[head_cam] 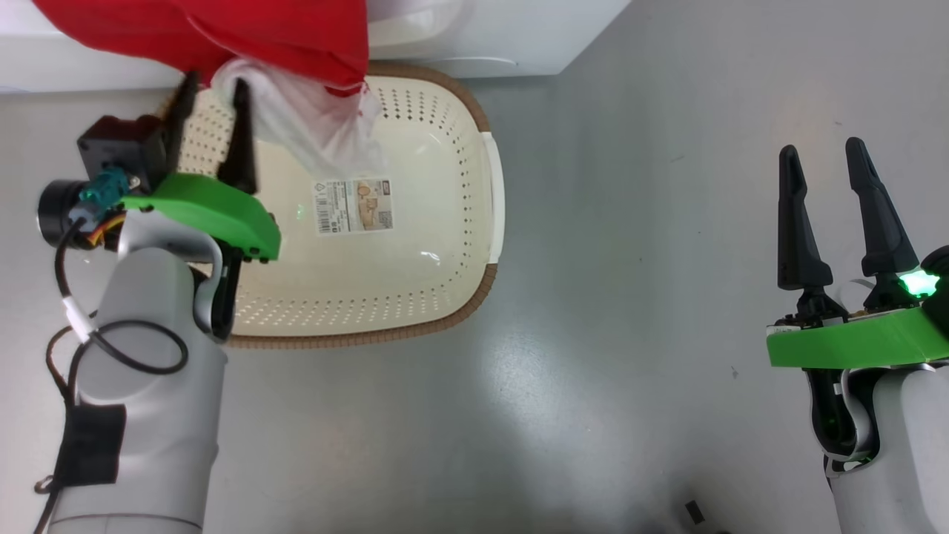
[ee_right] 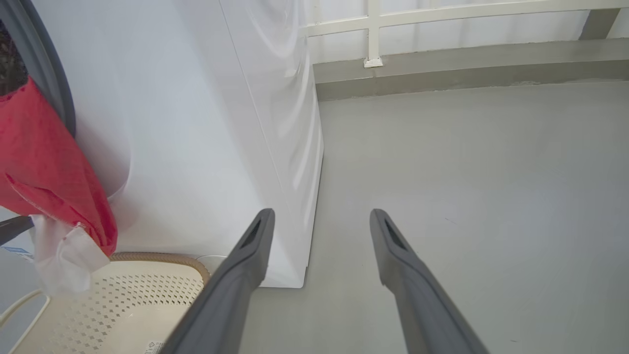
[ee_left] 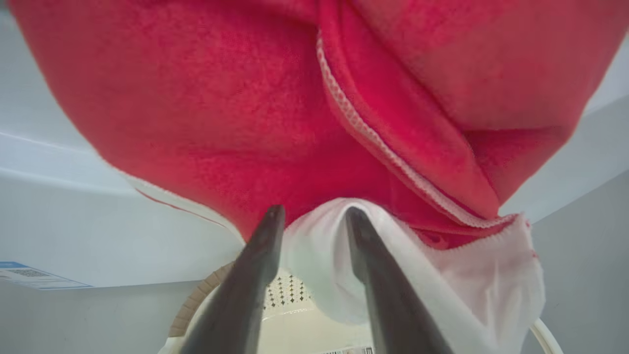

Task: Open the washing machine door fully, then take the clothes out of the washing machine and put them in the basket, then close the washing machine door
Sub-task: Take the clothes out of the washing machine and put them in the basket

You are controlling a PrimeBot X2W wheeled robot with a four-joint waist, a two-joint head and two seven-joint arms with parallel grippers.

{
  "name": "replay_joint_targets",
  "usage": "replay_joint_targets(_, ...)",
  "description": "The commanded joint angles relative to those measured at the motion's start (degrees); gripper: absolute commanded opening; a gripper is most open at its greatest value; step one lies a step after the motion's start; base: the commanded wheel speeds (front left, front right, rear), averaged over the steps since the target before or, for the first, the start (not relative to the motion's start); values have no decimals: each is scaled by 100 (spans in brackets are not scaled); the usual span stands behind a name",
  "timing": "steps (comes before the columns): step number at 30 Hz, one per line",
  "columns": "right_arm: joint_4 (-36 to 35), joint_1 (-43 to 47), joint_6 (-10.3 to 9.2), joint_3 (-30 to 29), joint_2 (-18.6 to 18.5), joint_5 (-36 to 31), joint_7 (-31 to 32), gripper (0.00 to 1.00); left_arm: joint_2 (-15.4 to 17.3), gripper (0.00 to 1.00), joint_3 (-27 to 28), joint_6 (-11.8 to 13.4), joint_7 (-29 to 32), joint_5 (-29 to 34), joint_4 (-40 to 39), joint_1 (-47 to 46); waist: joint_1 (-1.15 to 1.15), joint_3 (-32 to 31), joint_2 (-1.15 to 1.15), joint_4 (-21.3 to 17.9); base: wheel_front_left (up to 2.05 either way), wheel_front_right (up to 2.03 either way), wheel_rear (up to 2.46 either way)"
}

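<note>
In the head view, the left gripper is seen at ten o'clock, raised over the far left corner of the basket, which rests on the grey floor just before the washing machine. The red clothes are draped at eleven o'clock, with a white garment hanging beneath them over the basket's far end. In the left wrist view, a fold of the white garment is seen between the two parted fingers of the left gripper; whether it is clamped cannot be told. The basket's inside is bare apart from a label sticker. The right gripper is held at three o'clock, well apart from the basket, its fingers spread and nothing between them. In the right wrist view, the red clothes are shown spilling from the grey rubber ring at nine o'clock, above the basket.
</note>
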Motion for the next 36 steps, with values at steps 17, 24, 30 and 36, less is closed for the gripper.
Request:
replay_joint_targets(17,-127,169,37,19,11,-180,-35,100,83,100,7,-37,-29,-161,-1781,1194,0,-303,0,304,0,0,0)
replay_joint_targets(24,-115,228,37,5,1,-186,-35,100,80,100,263,-38,-29,-191,-2451,1673,0,-417,0,337,0,0,0)
replay_joint_targets(30,-121,312,37,-27,-1,-183,-35,100,78,100,381,-38,-29,-250,-3111,2265,0,-510,0,367,0,0,0)
replay_joint_targets(36,-128,408,37,-60,-28,-169,-35,100,77,100,549,-36,-29,-293,-3733,2875,0,-579,0,377,0,0,0)
